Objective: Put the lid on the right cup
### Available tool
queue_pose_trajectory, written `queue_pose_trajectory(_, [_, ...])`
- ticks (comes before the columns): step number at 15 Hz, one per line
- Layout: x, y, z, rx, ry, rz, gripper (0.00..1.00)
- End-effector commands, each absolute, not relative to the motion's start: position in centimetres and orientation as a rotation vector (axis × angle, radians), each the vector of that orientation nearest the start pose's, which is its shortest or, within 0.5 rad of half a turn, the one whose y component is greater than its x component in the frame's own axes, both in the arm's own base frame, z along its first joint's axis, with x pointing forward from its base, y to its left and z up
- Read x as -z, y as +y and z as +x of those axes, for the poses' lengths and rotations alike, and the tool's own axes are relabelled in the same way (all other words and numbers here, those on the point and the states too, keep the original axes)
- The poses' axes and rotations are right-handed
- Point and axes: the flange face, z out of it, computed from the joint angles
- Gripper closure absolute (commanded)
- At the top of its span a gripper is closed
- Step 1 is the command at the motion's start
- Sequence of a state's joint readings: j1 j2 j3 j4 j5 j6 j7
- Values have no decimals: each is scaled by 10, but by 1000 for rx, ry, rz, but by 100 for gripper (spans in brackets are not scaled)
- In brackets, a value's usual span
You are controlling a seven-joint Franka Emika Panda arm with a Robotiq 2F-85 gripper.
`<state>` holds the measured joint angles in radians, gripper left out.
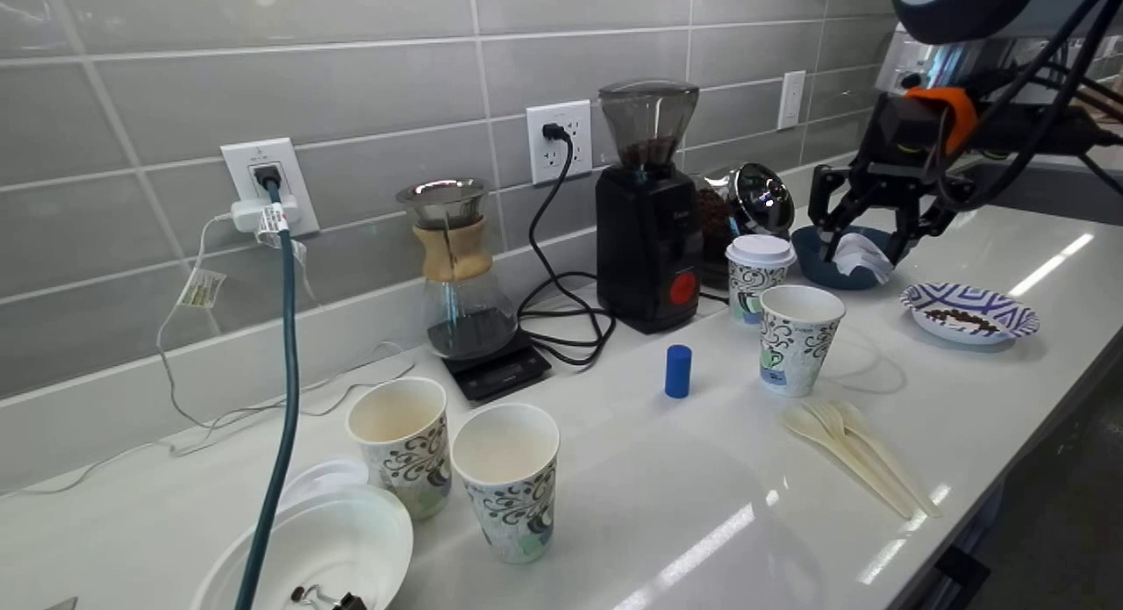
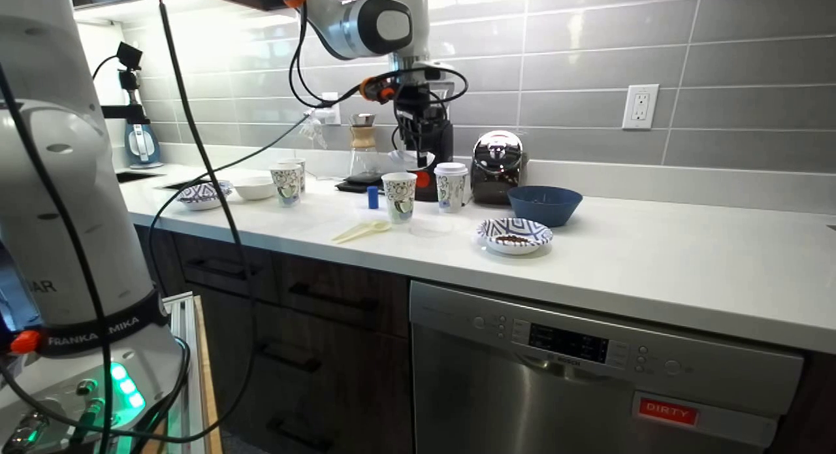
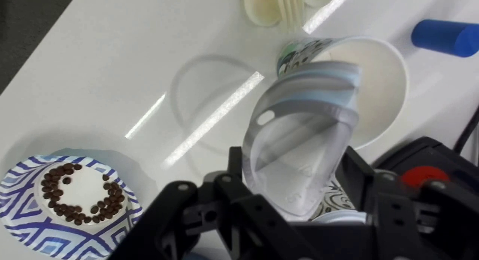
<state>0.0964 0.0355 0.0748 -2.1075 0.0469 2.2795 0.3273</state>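
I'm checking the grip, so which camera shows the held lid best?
The wrist view: there the held lid looms large, pinched in the claw. Both exterior views show it only small and pale.

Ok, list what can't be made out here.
Wrist view: marks on the held lid, blurred.
Wrist view: part of the open cup, hidden behind the lid.
Wrist view: most of the lidded cup, behind the gripper and lid.
In an exterior view: part of the blue bowl, behind gripper and lid.
In an exterior view: the white bowl, cut off by the bottom edge.
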Motion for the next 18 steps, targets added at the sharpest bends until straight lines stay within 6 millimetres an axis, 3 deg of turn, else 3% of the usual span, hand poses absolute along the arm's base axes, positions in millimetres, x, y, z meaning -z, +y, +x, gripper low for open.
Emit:
queue_pose_trajectory(1, [-409,118,542,139,219,-3061,36])
queue_pose_trajectory(8, [-403,146,537,123,128,-3074,28])
queue_pose_trajectory(10, [-401,147,538,122,122,-3081,23])
queue_pose_trajectory(18, [-396,144,544,126,120,-3095,22])
